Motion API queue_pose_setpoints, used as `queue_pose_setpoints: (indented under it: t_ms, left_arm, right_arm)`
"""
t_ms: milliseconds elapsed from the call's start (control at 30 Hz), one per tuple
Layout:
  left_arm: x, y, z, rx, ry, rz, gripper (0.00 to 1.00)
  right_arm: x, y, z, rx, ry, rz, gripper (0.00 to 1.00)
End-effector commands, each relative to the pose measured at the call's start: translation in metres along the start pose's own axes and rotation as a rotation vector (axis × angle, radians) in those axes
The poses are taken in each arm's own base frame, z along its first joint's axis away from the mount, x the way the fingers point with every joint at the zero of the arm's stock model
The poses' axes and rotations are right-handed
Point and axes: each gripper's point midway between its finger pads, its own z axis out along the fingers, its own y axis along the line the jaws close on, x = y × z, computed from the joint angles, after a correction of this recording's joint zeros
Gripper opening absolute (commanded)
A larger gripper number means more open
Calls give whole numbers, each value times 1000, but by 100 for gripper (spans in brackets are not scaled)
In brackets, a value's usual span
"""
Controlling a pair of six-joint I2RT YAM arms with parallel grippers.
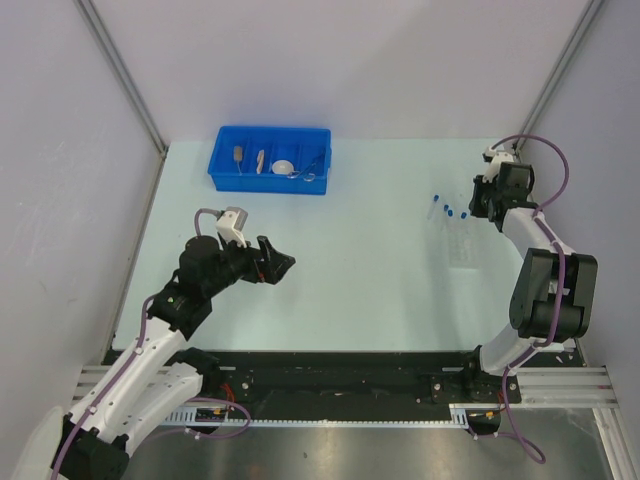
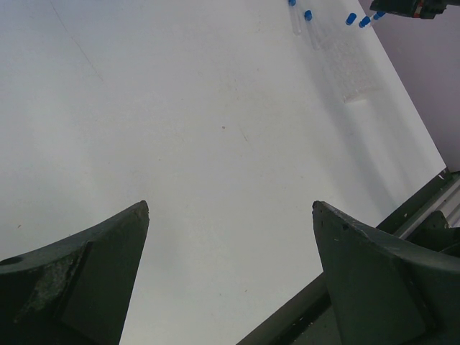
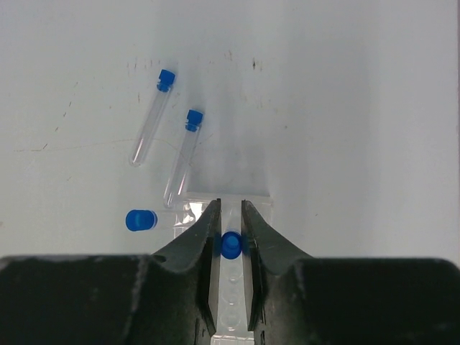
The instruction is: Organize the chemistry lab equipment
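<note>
Bottom centre of the right wrist view: right fingers clamped on a tube over the rack. Misaligned with a hole, it could jam or shove the rack. Left fingers apart, empty.

Left fingers spread wide; right fingers clamped, right arm outstretched.

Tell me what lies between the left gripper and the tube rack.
Only bare table; nothing lies between the left gripper and the rack. The top view shows it, the left wrist view too.
</note>
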Motion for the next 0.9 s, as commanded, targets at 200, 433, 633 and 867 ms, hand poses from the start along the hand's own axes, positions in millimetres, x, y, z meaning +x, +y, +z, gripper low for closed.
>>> queue_pose_setpoints:
  t_ms: [200, 433, 633, 867]
  left_arm:
    - [-8, -6, -1, 30, -29, -5, 100]
    - [-10, -8, 0, 38, -31, -7, 100]
    - [-10, -8, 0, 40, -25, -4, 100]
    - [-11, -9, 2, 41, -23, -3, 100]
  right_arm:
    - [-21, -6, -15, -27, -49, 27, 28]
    - [-34, -5, -29, -54, -93, 24, 32]
    - [-57, 16, -55, -159, -175, -94, 42]
    - [-56, 76, -74, -348, -189, -248, 59]
